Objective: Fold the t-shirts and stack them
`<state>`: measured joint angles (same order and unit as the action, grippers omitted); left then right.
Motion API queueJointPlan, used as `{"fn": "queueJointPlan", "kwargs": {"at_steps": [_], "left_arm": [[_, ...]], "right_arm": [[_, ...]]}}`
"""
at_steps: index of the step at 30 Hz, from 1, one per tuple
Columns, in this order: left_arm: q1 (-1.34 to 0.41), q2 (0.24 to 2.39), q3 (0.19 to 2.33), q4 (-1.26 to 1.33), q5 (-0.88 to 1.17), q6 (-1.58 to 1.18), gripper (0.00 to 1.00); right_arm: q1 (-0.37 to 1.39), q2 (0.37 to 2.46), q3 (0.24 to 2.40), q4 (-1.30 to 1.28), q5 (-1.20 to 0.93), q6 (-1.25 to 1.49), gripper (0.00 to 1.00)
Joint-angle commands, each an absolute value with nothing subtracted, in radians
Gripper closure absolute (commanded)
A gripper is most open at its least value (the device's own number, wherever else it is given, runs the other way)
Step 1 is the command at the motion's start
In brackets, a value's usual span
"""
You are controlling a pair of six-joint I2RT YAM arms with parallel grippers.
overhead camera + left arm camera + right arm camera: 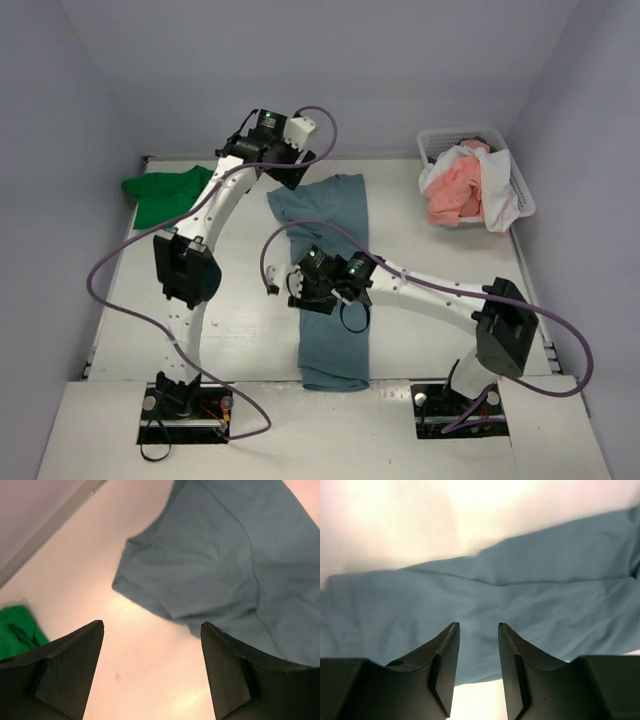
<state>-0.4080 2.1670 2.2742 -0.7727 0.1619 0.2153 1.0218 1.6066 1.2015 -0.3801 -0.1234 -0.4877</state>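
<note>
left tool (152, 625) gapes, right tool (478, 625) part-spread over one blue t-shirt (335, 340); one green t-shirt (165, 195), perhaps two in basket (455, 134).

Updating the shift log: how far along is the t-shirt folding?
Early. Maybe done: green t-shirt far left, fold unclear. In hand: blue t-shirt in a long strip, left gripper and right gripper open nearby, empty. Left: pink shirt and white shirt in the basket.

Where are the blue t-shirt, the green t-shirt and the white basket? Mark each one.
blue t-shirt (335, 350), top view, lower body panel.
green t-shirt (160, 198), top view, middle of the cloth.
white basket (521, 188), top view, right mesh wall.
</note>
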Motion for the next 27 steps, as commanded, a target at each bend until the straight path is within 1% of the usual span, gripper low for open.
{"fn": "queueJointPlan", "kwargs": {"at_steps": [1, 3, 6, 9, 12, 14, 15, 22, 27], "left_arm": [[-0.410, 1.980, 2.165, -0.813, 0.189, 0.201, 0.27], [-0.410, 1.901, 2.038, -0.796, 0.192, 0.202, 0.27], [-0.405, 1.711, 1.892, -0.752, 0.198, 0.219, 0.27], [-0.405, 1.626, 1.791, -0.753, 0.203, 0.261, 0.27], [-0.405, 1.542, 1.723, -0.765, 0.192, 0.305, 0.27], [-0.403, 1.528, 1.700, -0.765, 0.128, 0.317, 0.27], [-0.400, 1.520, 1.691, -0.768, 0.106, 0.324, 0.27], [-0.374, 1.506, 1.638, -0.747, 0.089, 0.307, 0.27], [-0.367, 1.525, 1.657, -0.750, 0.092, 0.298, 0.27]], "right_arm": [[1.098, 1.516, 1.145, -0.408, -0.077, -0.485, 0.66], [1.130, 1.484, 1.112, -0.403, -0.057, -0.512, 0.62], [1.154, 1.424, 1.062, -0.408, -0.060, -0.552, 0.57], [1.199, 1.361, 1.011, -0.425, -0.060, -0.568, 0.49], [1.262, 1.319, 0.945, -0.430, -0.055, -0.552, 0.45], [1.304, 1.316, 0.905, -0.431, -0.069, -0.522, 0.44], [1.348, 1.316, 0.894, -0.431, -0.096, -0.509, 0.35], [1.491, 1.331, 0.862, -0.433, -0.064, -0.514, 0.33], [1.520, 1.387, 0.848, -0.431, -0.097, -0.529, 0.32]]}}
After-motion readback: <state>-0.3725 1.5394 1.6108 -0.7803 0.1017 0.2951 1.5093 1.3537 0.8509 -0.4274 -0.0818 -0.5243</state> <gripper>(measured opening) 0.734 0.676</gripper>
